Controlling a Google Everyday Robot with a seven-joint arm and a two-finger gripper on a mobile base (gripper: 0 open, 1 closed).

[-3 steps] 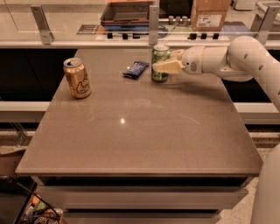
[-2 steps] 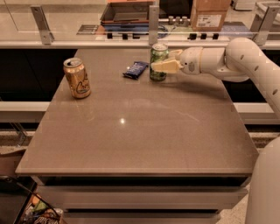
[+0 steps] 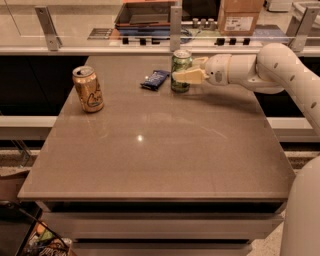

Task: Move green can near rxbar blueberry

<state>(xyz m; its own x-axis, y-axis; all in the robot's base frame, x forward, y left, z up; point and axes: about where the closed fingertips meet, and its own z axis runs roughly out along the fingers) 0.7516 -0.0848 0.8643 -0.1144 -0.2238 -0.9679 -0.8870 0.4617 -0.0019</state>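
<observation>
The green can stands upright on the table near its far edge, just right of the rxbar blueberry, a flat dark blue wrapper. A small gap separates the two. My gripper reaches in from the right on the white arm. Its pale fingers are opening around the green can, one in front and one behind. The can's base rests at table level.
A gold-orange can stands upright at the table's left side. A glass rail with metal posts runs behind the far edge. A cardboard box and a dark tray sit on the counter beyond.
My gripper has carried the green can slightly left, closer to the blue wrapper. The gold-orange can and the wrapper have not moved.
</observation>
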